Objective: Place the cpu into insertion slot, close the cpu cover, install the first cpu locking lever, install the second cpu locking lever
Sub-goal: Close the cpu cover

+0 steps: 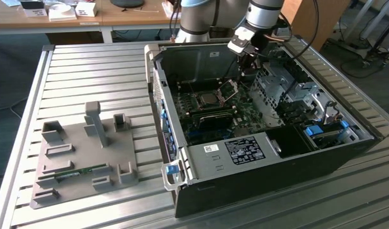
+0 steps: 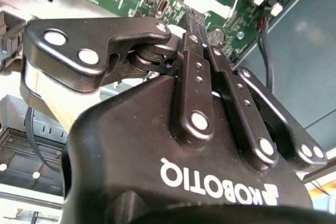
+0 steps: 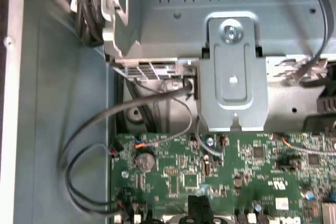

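End effector (image 1: 248,67) pinched together on nothing, just above the upright cpu cover (image 1: 230,89) mid-frame in the exterior view, cpu (image 1: 207,98) seated in the insertion slot (image 1: 195,101); risk: an off-angle push skids off the cover and nudges the cpu, or the wrist snags the grey cables (image 3: 131,111).

A slatted metal table (image 1: 86,71) carries two things. A black computer case (image 1: 258,183) lies on its side, open face up, over the half toward the exterior view's right. A grey holder plate (image 1: 86,164) with upright posts lies flat toward the near corner on the exterior view's left, just beside the case.
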Robot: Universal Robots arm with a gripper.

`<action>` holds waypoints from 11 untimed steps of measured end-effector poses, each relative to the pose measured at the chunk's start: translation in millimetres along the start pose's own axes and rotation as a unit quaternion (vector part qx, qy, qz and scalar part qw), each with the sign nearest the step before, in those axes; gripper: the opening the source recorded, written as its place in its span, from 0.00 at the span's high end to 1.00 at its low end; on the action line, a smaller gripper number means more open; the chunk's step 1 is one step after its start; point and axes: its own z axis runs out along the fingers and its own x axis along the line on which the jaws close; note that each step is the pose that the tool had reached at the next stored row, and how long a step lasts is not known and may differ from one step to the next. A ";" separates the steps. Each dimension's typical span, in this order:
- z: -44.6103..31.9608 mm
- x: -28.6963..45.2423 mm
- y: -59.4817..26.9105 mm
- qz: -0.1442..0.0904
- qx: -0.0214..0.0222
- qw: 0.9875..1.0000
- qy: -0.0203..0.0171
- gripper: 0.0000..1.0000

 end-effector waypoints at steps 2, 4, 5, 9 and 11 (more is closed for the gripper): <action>0.0 0.1 0.6 0.000 0.000 1.000 0.000 0.90; 0.0 0.0 0.6 0.000 0.000 1.000 0.000 0.90; 0.0 0.0 0.6 0.000 0.000 1.000 0.000 0.90; 0.6 0.0 0.8 0.000 0.000 1.000 0.000 0.90; 2.0 0.1 1.6 0.000 0.000 1.000 0.000 0.90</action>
